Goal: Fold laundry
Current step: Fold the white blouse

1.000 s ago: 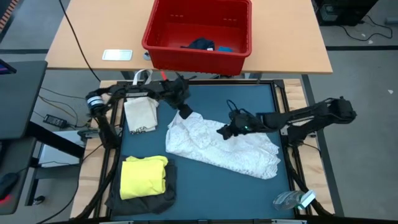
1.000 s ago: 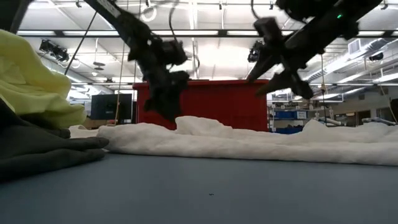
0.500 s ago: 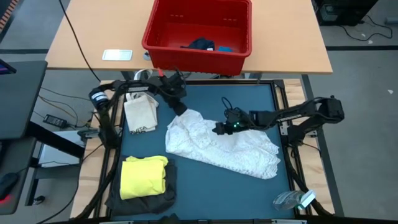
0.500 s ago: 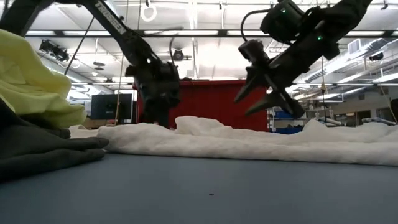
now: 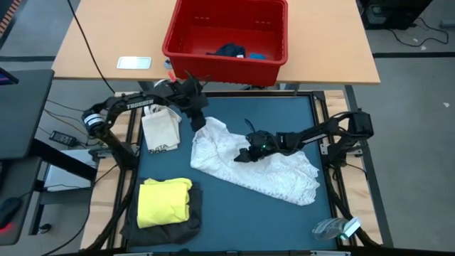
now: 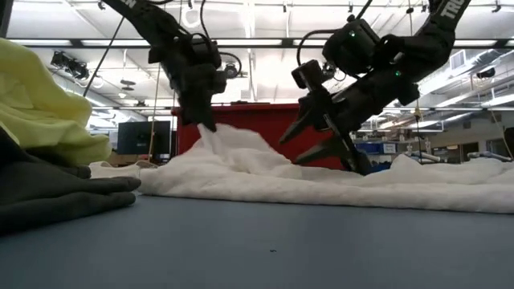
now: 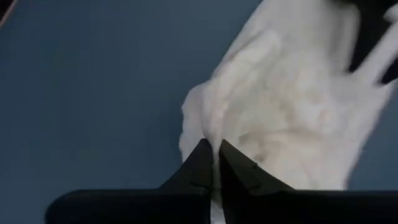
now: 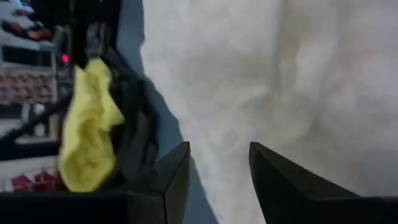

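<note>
ITEM LIST, largest first (clock dirs per high view, mat centre as hub):

1. Bench (image 5: 284,114), dark blue mat. Carries most cloth.

2. White cloth (image 5: 270,171): the piece in hand. Spread crumpled across mat centre, running from 11 toward 4. Corner at 11 is raised into a peak, as low view shows. Rest lies flat.

3. Red basket (image 5: 226,43) at 12, beyond the mat. Dark navy garment (image 5: 229,50) and small blue piece (image 5: 257,55) inside, not yet handled.

4. Yellow T-shirt (image 5: 165,202) at 8, folded, stacked on dark grey garment (image 5: 163,229). Looks done.

5. Small white bag (image 5: 161,129) at 10, just beside cloth's lifted corner. Not laundry; leave.

6. Left end effector (image 5: 198,122): fingers pressed together, pinching the cloth's 11 o'clock corner; left wrist view shows fabric caught betw. the tips.

7. Right end effector (image 5: 242,156): spread, tips angled down over cloth's upper middle, nothing held.

STEP (judged): opening the cloth up for its first fold; early in the task.

HOW TO DO WELL:
- Right needs a 2nd edge point well apart from left's pinch, else cloth bunches.
- Take one layer only; thick folds hide the true edge.
- Lift both together, keep light tension so wrinkles pull out.
- Keep clear of bag at 10 and stack at 8 when swinging cloth.
- Risk: thin pinch at 11 may slip if pulled hard.
</note>
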